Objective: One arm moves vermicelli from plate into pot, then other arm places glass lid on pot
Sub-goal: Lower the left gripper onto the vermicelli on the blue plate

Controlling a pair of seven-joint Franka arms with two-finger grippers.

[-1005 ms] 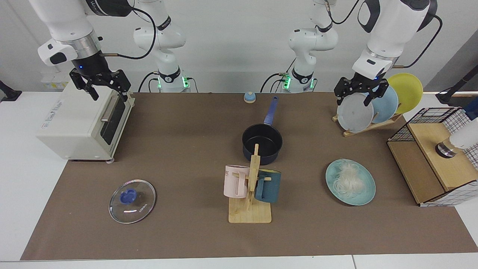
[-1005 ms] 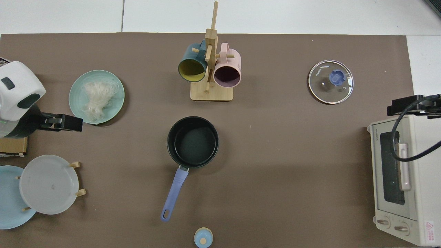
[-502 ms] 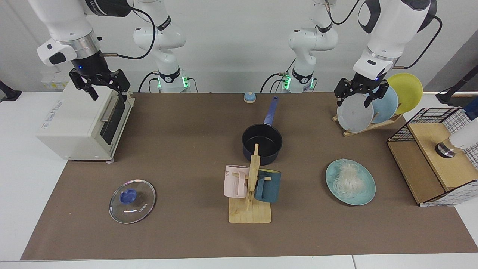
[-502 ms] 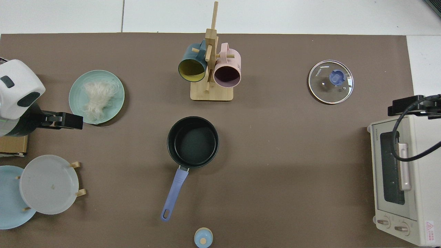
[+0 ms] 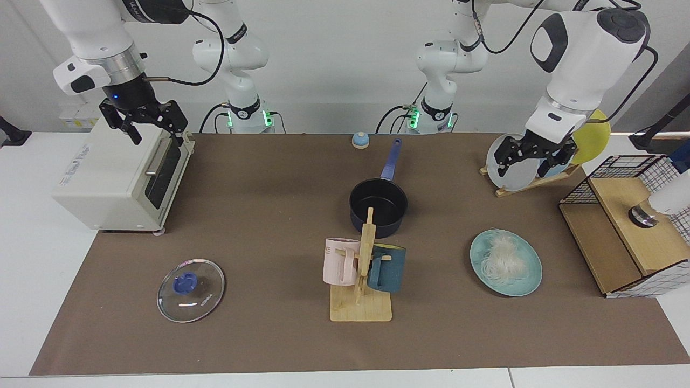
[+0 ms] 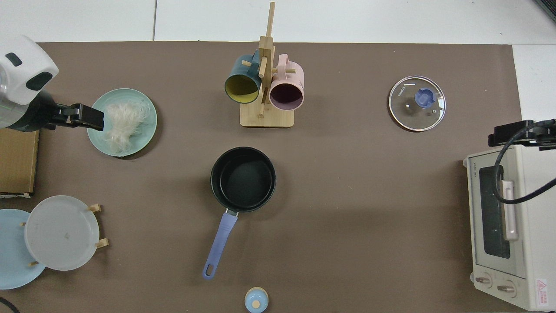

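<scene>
The vermicelli (image 5: 504,253) (image 6: 124,121) lies as a white nest on the teal plate (image 5: 525,280) (image 6: 145,130), toward the left arm's side of the mat. The dark pot (image 5: 378,207) (image 6: 243,178) stands empty mid-table, its blue handle pointing toward the arms. The glass lid (image 5: 191,283) (image 6: 417,103) lies flat on the mat on the other side. My left gripper (image 5: 531,160) (image 6: 93,118) hangs open, high above the plate's outer edge and in front of the plate rack in the facing view. My right gripper (image 5: 155,133) (image 6: 506,134) waits open above the toaster oven.
A wooden mug stand (image 5: 361,302) with a pink and a teal mug stands just in front of the pot. The toaster oven (image 5: 118,172), a plate rack (image 5: 517,186) with upright plates, a wire basket with a wooden box (image 5: 630,237) and a small bell (image 5: 360,140) line the mat.
The left arm has shifted a little toward the teal plate, at about the same height; its gripper now hangs over the plate's edge. The right arm has not moved.
</scene>
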